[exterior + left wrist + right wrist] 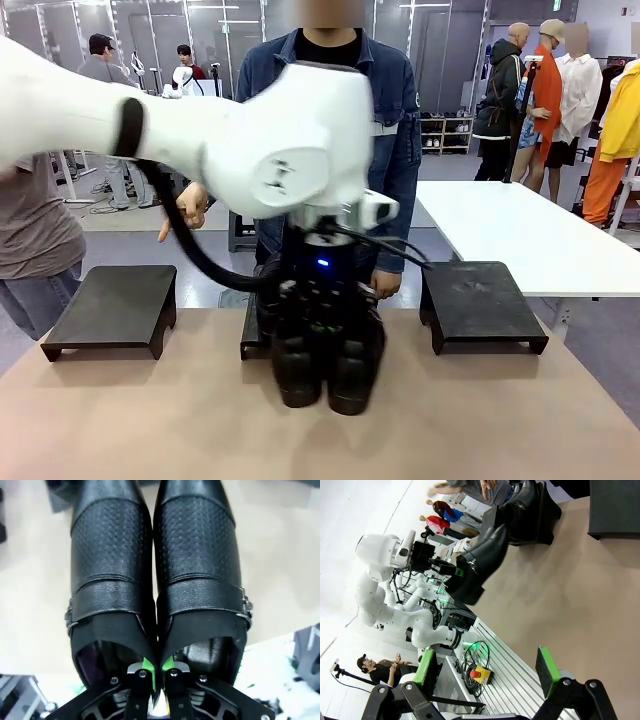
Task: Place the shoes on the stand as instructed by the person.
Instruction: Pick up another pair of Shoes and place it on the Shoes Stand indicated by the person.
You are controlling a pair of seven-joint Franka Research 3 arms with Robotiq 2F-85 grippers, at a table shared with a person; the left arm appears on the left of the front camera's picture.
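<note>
Table [150, 420]: tan top, shared with the person [330, 110] in a blue denim jacket standing at the far edge, one hand [185, 208] out to the side at picture left.

Left arm [200, 130]: reaches across the middle of the front view and blocks much of the person's torso. Wrist points down over the table centre.

Stands: three low black platforms along the far side. Left stand [115, 305] has a bare top. Right stand [480, 300] has a bare top. Middle stand [250, 335] is mostly hidden behind the held shoes in the front view; in the right wrist view a second pair of black shoes [527, 507] sits on top of it, toes up against the person's side of the table.

Strap shoes [155, 580]: glossy black pair, perforated uppers, strap with a metal buckle on each outer side. Held side by side, inner walls touching, toes pointing forward toward the person's side. In the right wrist view the pair [477, 565] is tilted, clear of the tabletop and just in front of the middle stand.

Left gripper [157, 672]: fingers nearly together, green pads [145, 664] pinching the two adjoining inner heel walls, one finger inside each shoe opening.

Right gripper [485, 675]: spread wide, green pads far apart, nothing between them, off to the side of the table.
</note>
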